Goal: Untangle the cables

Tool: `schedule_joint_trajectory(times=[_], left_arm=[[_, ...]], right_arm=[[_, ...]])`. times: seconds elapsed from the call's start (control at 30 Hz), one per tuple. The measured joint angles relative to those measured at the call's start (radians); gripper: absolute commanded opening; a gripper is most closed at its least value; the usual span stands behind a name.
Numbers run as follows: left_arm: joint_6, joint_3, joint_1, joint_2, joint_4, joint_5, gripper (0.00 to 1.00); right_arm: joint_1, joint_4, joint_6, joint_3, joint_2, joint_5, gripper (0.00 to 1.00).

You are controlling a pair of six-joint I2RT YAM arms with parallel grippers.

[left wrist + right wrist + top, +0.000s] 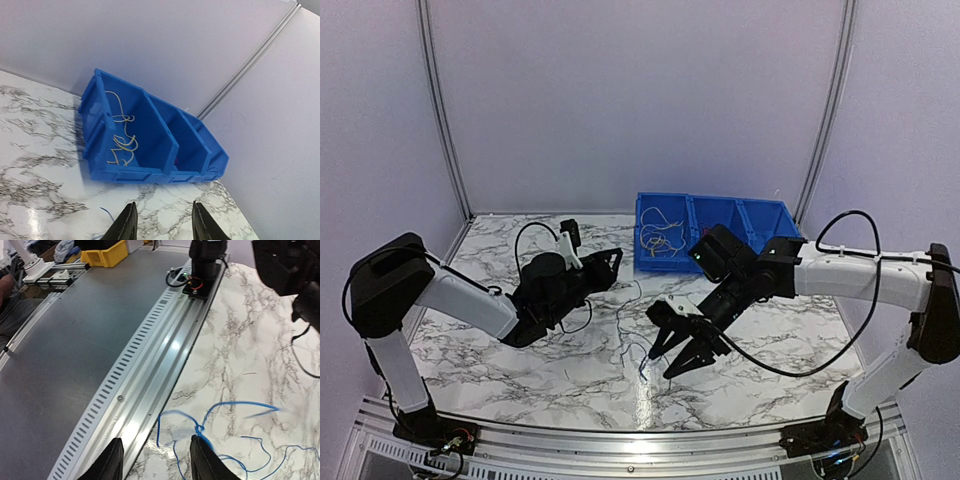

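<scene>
— Looking half done, at a guess: spotted yellow-white cables (122,142) lying in the left-hand compartment of the bin (150,176), upper centre of the overhead frame.
— Left to sort: the blue cable (200,430), still partly in the air, dropping in loops with a small knot to the worktop (240,330), lower centre of that frame, close to the front rail (150,385).
— Gripped by anything?
— No. Found the right pincer (157,442) partly open over the loops, knot just beside one fingertip, clenching nothing. Likewise the left pincer (164,210): released, bare, aimed at the bin from centre left.
— Other colours?
— Cannot tell; too small to make out.
— Anything in the way?
— Only the robot's thick black cord (790,374) drooping just beside the right pincer; might snag.
</scene>
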Motion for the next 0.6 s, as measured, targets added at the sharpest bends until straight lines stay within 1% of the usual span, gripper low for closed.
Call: schedule_joint_trajectory(times=[0.07,0.13,0.23,0.4,0.53,0.57,0.6], left_arm=[[-0.003,-0.02,0.034,-0.014,0.002,-0.019,0.33],[-0.005,-0.039,0.04,-0.029,0.005,-0.024,0.29],[0.004,-0.056,0.039,-0.051,0.008,-0.011,0.28],[0.015,-0.08,0.039,-0.094,0.011,0.029,0.35],[0.052,-0.154,0.039,-0.19,-0.023,0.05,0.43],[0.064,-0.168,0.039,-0.224,-0.053,0.052,0.44],[0.076,-0.178,0.038,-0.254,-0.082,0.055,0.45]], right_arm=[[0.022,-0.059,-0.046,0.0,0.0,-0.028,0.46],[0.02,-0.107,-0.077,0.001,0.0,-0.038,0.44],[0.015,-0.151,-0.104,0.014,0.007,-0.044,0.42],[-0.002,-0.142,-0.083,0.014,0.016,-0.038,0.34],[-0.014,-0.049,-0.014,-0.013,0.012,0.053,0.34],[-0.013,-0.029,-0.002,-0.024,0.011,0.078,0.34],[-0.013,-0.017,0.008,-0.031,0.01,0.094,0.37]])
